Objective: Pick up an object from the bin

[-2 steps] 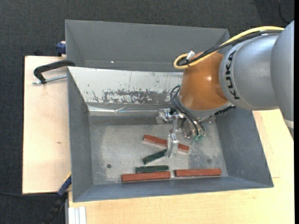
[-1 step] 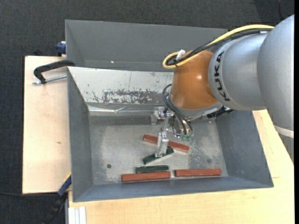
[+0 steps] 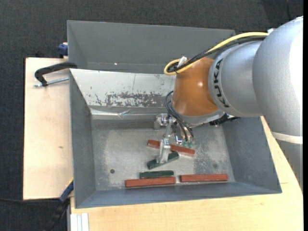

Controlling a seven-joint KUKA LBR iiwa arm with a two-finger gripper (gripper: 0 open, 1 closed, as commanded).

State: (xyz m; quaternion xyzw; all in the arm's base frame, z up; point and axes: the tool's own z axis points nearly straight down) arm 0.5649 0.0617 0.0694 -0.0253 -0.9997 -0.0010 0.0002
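Listing from the bin's [image 3: 81, 148] near wall, we record: left red-brown bar [image 3: 150, 182], right red-brown bar [image 3: 203, 178]; dark green strip [image 3: 156, 174] touching the left one; dark green piece [image 3: 158, 163] beyond; gripper [image 3: 166, 153] low over a red-brown stick [image 3: 186, 150] mid-floor, its state we cannot tell.

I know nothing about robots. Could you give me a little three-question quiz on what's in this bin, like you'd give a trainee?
1. How many long red-brown bars lie end to end along the bin's near wall?
2. True or false: the gripper hangs over the bin's left wall.
3. The small tilted piece just in front of the gripper is: A yellow, B dark green, C white.
Key: 1. Two. 2. False; it hangs over the middle, above a slanted red-brown bar. 3. B.
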